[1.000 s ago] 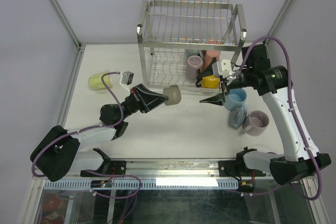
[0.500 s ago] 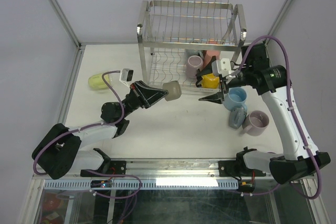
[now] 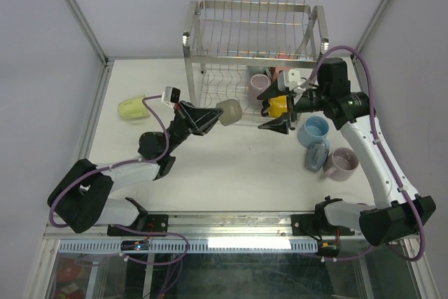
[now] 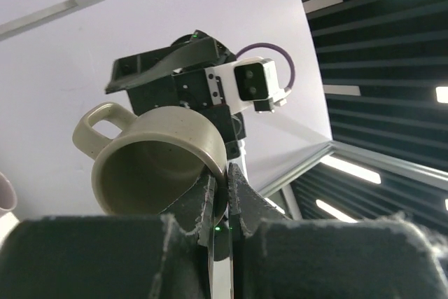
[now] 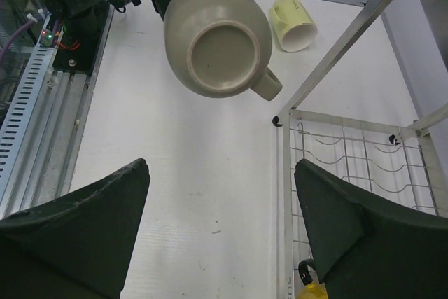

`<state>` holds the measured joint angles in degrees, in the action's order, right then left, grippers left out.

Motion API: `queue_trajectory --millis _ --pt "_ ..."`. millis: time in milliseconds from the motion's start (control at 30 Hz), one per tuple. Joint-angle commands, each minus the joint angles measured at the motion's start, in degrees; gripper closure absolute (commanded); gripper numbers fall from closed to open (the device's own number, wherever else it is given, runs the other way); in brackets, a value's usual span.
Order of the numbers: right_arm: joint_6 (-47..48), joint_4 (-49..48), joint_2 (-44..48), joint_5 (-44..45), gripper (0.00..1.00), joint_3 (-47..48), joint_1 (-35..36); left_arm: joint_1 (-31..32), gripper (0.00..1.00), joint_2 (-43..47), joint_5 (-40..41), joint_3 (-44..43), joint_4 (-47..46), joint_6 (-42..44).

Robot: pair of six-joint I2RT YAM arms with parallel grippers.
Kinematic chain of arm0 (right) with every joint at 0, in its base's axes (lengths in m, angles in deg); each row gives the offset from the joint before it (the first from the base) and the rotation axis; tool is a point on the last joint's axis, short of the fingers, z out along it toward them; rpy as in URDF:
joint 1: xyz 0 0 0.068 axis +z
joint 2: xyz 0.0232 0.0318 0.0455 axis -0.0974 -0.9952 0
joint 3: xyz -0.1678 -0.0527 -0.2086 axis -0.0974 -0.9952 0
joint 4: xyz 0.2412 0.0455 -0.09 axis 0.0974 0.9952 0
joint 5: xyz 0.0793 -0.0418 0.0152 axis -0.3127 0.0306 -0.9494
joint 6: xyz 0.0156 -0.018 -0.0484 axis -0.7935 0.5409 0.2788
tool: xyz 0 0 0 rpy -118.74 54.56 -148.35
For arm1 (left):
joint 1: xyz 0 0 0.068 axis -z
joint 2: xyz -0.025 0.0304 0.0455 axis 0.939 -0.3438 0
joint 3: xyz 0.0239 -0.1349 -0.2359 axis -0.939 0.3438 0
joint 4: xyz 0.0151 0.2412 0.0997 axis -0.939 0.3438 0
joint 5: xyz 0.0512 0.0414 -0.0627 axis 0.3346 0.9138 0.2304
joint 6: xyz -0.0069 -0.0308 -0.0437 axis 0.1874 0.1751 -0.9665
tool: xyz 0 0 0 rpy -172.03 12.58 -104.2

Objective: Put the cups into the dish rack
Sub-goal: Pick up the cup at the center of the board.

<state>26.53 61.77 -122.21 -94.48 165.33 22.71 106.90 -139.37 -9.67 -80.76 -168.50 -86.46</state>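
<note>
Left gripper (image 3: 214,117) pinches the rim of 1 beige mug (image 3: 228,112), apparently offering it to the wide-open, empty right gripper (image 3: 273,108).

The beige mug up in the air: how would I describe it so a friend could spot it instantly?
Find the steel dish rack at the back of the table. Just in front of it, the left gripper pinches the rim of a beige mug. It is the only beige one, and the only mug held in the air.
</note>
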Motion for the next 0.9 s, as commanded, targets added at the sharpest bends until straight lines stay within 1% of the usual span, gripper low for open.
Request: queue_trajectory --millis 0,167,367,467,667,733,867 --pt "-4.41 -8.50 0.95 -0.87 0.12 -0.31 0.50 -0.46 1.00 0.66 0.49 -4.10 -17.77 -8.73" --pt "0.23 -6.86 1.25 -3.67 0.11 -0.61 1.20 -1.03 1.00 0.29 -5.83 -5.70 -17.78 -12.78" --pt "12.27 1.25 3.06 -4.51 0.08 -0.10 2.74 -2.24 1.00 -0.72 -15.47 -6.87 -17.78 -16.36" --pt "16.16 2.19 3.84 -4.05 0.07 -0.47 3.91 -2.38 1.00 -0.24 -20.07 -8.66 -17.80 -16.00" --pt "21.63 3.92 4.07 1.45 0.07 -0.07 7.43 -2.39 1.00 -1.46 -34.49 -13.83 -17.80 -12.55" --pt "22.95 4.73 4.61 3.03 0.07 -0.04 8.32 -2.49 1.00 -2.18 -35.22 -13.55 -17.80 -11.99" --pt "22.41 3.10 6.24 2.85 0.11 -1.00 9.66 -2.34 1.00 -3.01 -31.17 -11.77 -17.76 -13.11"
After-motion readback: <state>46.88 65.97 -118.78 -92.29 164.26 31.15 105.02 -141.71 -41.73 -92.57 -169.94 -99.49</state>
